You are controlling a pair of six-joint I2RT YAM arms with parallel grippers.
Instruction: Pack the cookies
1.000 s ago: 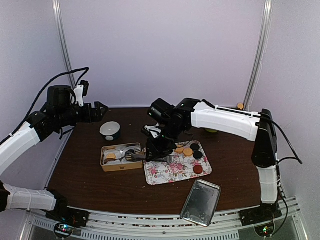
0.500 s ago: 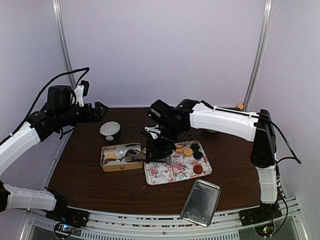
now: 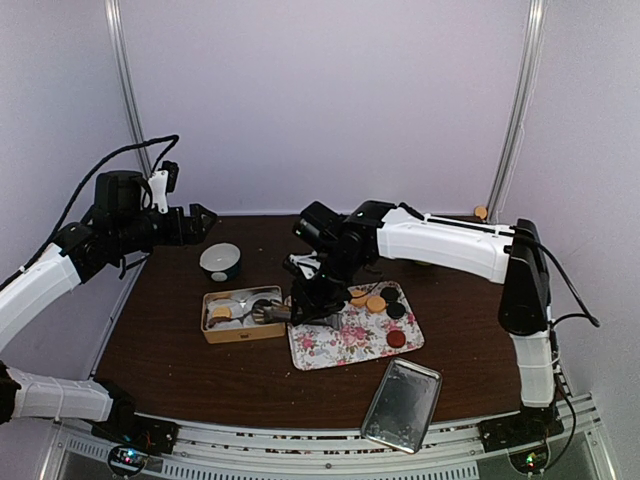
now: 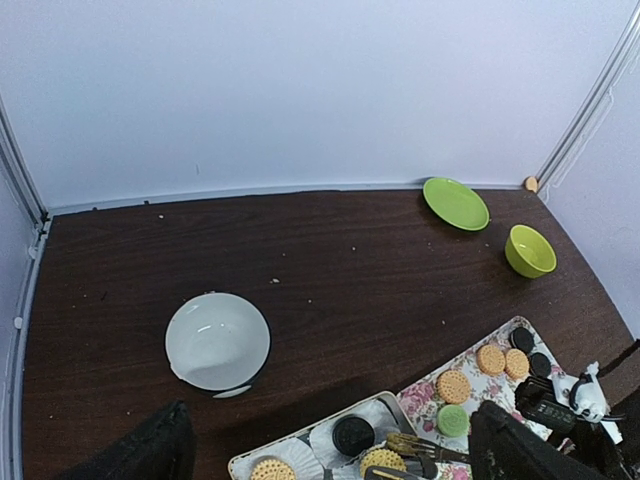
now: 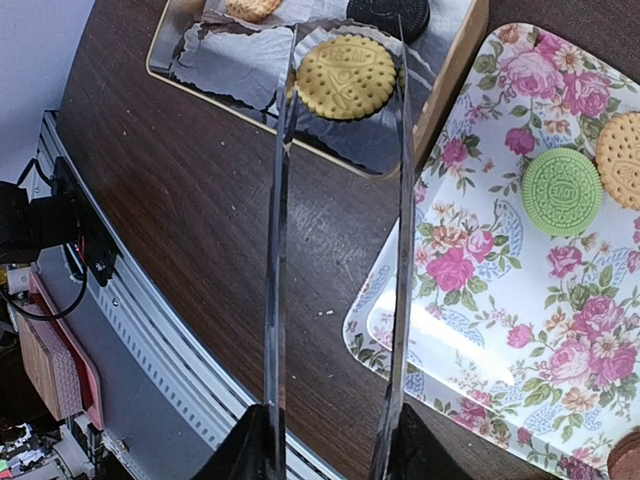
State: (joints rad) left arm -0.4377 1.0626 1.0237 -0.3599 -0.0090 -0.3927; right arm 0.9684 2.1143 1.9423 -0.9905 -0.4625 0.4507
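Observation:
My right gripper (image 5: pixel 325 442) is shut on metal tongs (image 5: pixel 275 250). The tong blades straddle a yellow cookie (image 5: pixel 348 63) lying in a white paper cup inside the open tin (image 5: pixel 450 90); I cannot tell if they pinch it. A black cookie (image 5: pixel 390 15) and an orange one (image 4: pixel 268 470) also lie in the tin (image 3: pixel 243 315). A green cookie (image 5: pixel 562 190), orange cookies (image 3: pixel 375 303), black cookies (image 3: pixel 396 310) and a dark red one (image 3: pixel 396 338) lie on the floral tray (image 3: pixel 340 355). My left gripper (image 3: pixel 205 222) is open and empty, high over the back left.
A white bowl (image 3: pixel 220 260) stands behind the tin. The tin's metal lid (image 3: pixel 402 405) lies near the front edge. A green plate (image 4: pixel 455 203) and a yellow-green bowl (image 4: pixel 530 250) sit at the back right.
The right arm has stayed almost still over the tin with the tongs. The left arm has not moved.

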